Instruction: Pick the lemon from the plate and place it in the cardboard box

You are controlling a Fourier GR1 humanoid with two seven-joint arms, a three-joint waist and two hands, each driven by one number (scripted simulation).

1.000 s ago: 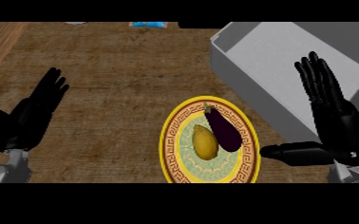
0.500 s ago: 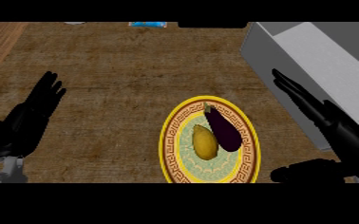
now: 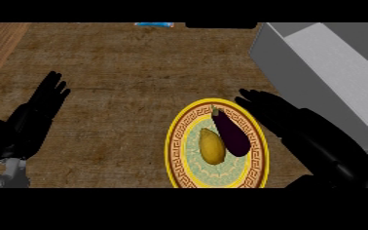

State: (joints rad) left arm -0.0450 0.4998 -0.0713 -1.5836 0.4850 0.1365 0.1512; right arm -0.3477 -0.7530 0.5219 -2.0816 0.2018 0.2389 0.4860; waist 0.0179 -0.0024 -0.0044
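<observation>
- Right robot hand (image 3: 291, 124) stretches up-left, fingers straight and slightly apart, tips above the plate's (image 3: 174, 143) right rim.
- Left robot hand (image 3: 37, 114) rests open at the left edge.
- Lemon (image 3: 211, 146) lies on the plate, long axis near-to-far, beside an eggplant (image 3: 231, 132).
</observation>
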